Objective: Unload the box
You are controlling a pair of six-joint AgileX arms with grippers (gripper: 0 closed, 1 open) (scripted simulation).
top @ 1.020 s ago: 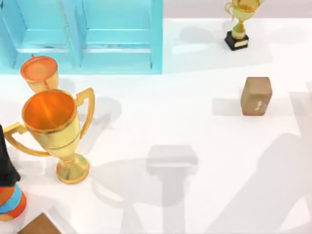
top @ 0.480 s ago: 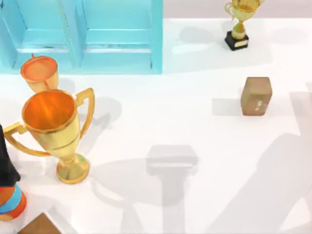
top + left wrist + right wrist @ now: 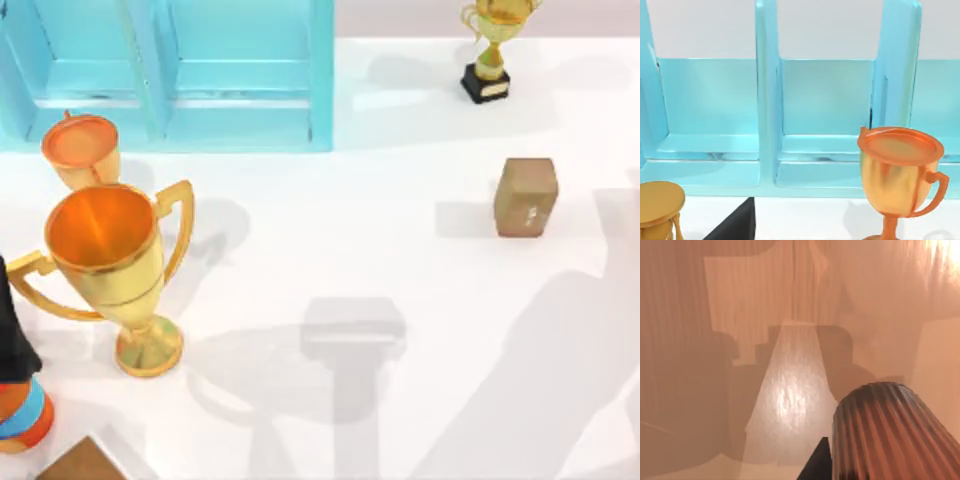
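A brown cardboard box (image 3: pixel 80 462) shows one corner at the table's front left edge. In the right wrist view, tan cardboard walls (image 3: pixel 765 315) surround a pale floor, and a dark ribbed cylinder (image 3: pixel 890 435) stands close by. A black wedge that looks like part of my right gripper (image 3: pixel 816 464) sits beside that cylinder. In the left wrist view, a similar black wedge of my left gripper (image 3: pixel 735 226) faces the blue shelf (image 3: pixel 770 125), with an orange-gold cup (image 3: pixel 900 175) to one side.
A large gold trophy (image 3: pixel 110 270) and a smaller orange cup (image 3: pixel 82 150) stand at the left, in front of the blue shelf (image 3: pixel 170 80). A brown block (image 3: pixel 525 196) lies at the right, a small black-based trophy (image 3: pixel 488 50) behind it. A black, orange and blue object (image 3: pixel 18 400) is at the left edge.
The arm's shadow on the table's right side has shifted slightly. The trophies, the block and the box corner have stayed put.
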